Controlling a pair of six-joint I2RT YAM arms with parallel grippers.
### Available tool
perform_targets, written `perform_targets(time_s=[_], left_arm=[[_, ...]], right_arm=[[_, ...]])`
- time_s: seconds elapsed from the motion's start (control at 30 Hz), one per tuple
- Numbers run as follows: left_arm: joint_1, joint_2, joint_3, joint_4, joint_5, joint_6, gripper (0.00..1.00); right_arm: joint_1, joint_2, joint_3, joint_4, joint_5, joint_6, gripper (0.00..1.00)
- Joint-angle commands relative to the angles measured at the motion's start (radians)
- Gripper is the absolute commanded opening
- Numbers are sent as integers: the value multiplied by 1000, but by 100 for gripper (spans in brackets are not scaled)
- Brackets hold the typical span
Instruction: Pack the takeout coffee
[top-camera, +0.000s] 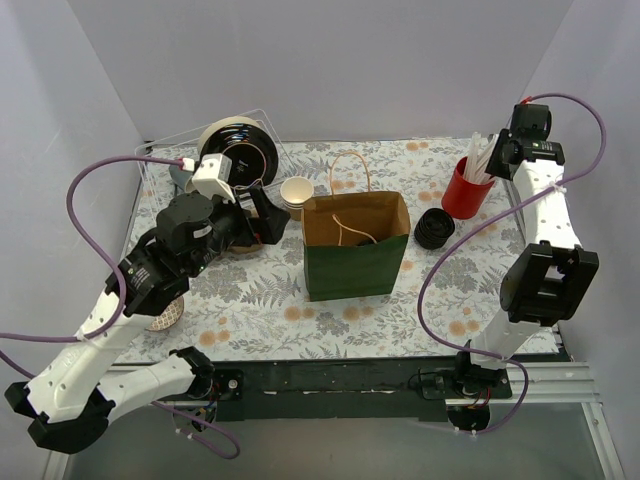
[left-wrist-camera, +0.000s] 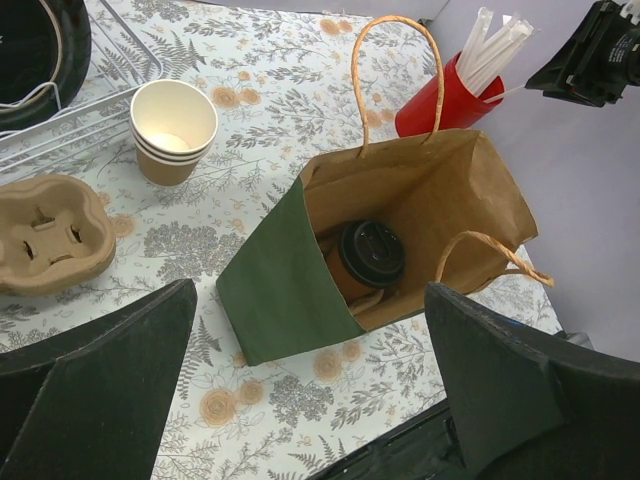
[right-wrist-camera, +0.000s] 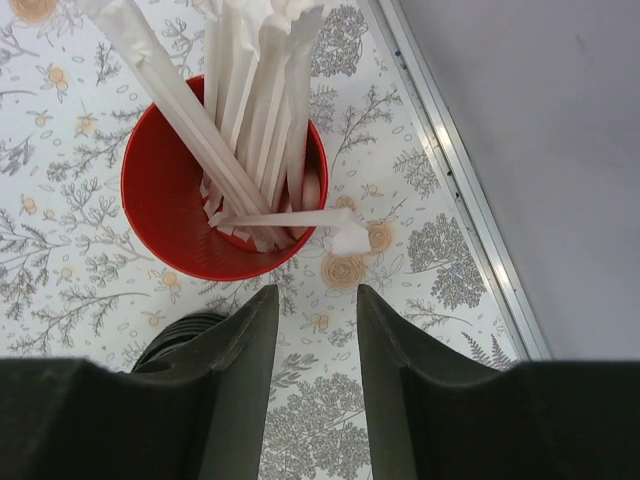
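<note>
Left gripper (left-wrist-camera: 310, 290) fills the near edge of its wrist view: jaws spread wide, nothing btwn them, touching nothing. It hangs just left of the paper bag (left-wrist-camera: 270, 295), looking into the open mouth. Right gripper (right-wrist-camera: 313, 300) hovers by the red cup (right-wrist-camera: 165, 215) at the far right, fingers (right-wrist-camera: 240, 360) only a narrow gap apart, empty, clear of the cup.

Bag stands upright mid-table, green outside w/ brown top & brown inside; one handle up, the other drooping inward. Takeout coffee (left-wrist-camera: 368, 255) sits upright on the bag's floor, black lid on, close to a green side wall.

Red cup is packed w/ paper-wrapped straws (right-wrist-camera: 255, 100), one lying across the rim. Stack of black lids (top-camera: 434, 230) sits just beside it, btwn cup & bag. Nested lidless tan cups (left-wrist-camera: 172, 130), white inside, top one empty, stand near the bag's far-left corner. Pulp cup carrier (left-wrist-camera: 50, 235) lies on the floral tablecloth (left-wrist-camera: 250, 150), left of those cups
</note>
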Motion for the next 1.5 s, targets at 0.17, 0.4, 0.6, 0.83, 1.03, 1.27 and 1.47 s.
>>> perform_targets(time_s=[0.17, 0.4, 0.6, 0.83, 1.03, 1.27, 1.47], left_arm=[[0, 25, 37, 31, -18, 12, 98], [0, 44, 43, 32, -21, 22, 98], [0, 47, 41, 37, -18, 24, 98], [0, 51, 47, 32, -16, 29, 98], [0, 50, 35, 34, -12, 27, 98], [0, 59, 35, 38, -9, 24, 98], [0, 65, 34, 40, -6, 27, 98]], right_arm=[[-4, 59, 21, 83, 71, 30, 44], [-12, 88, 41, 103, 74, 23, 42], [-20, 97, 41, 109, 70, 35, 39], [-29, 91, 11, 146, 39, 42, 39], [-32, 96, -11, 171, 28, 55, 39], [-40, 91, -25, 181, 36, 53, 36], [-47, 100, -25, 189, 33, 47, 31]])
